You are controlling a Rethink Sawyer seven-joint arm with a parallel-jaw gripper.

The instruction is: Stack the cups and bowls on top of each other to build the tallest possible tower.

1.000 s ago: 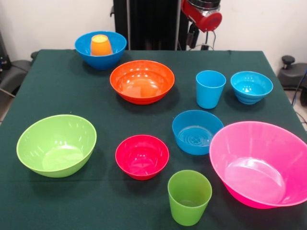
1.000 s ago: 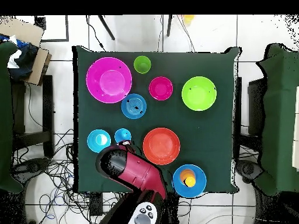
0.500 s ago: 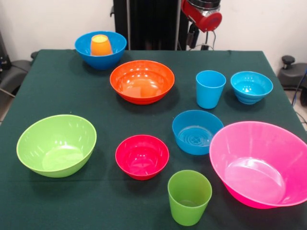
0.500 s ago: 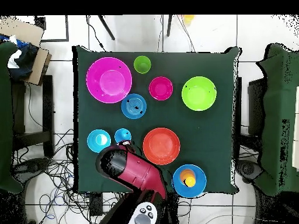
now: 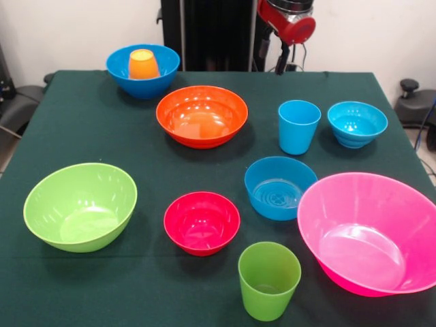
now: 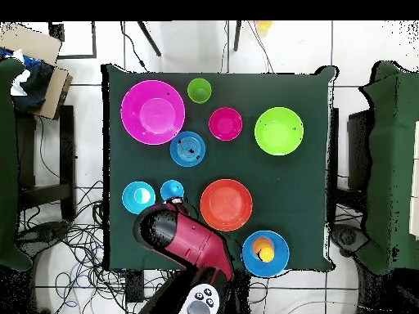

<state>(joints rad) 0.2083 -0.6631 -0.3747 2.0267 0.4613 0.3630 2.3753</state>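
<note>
Front view: the orange cup (image 5: 143,64) sits upside down inside the large blue bowl (image 5: 143,70) at a far corner of the green bench (image 5: 82,136). Near it lies the wide orange bowl (image 5: 201,115), beside that the light blue cup (image 5: 298,126) and turquoise bowl (image 5: 357,123). Closer lie the medium blue bowl (image 5: 279,187), red bowl (image 5: 201,222), lime bowl (image 5: 80,206), pink bowl (image 5: 371,231) and green cup (image 5: 268,280), all apart. The gripper (image 5: 282,60) hangs above the bench, inside its far edge; whether its fingers are spread or closed, I cannot tell.
</note>
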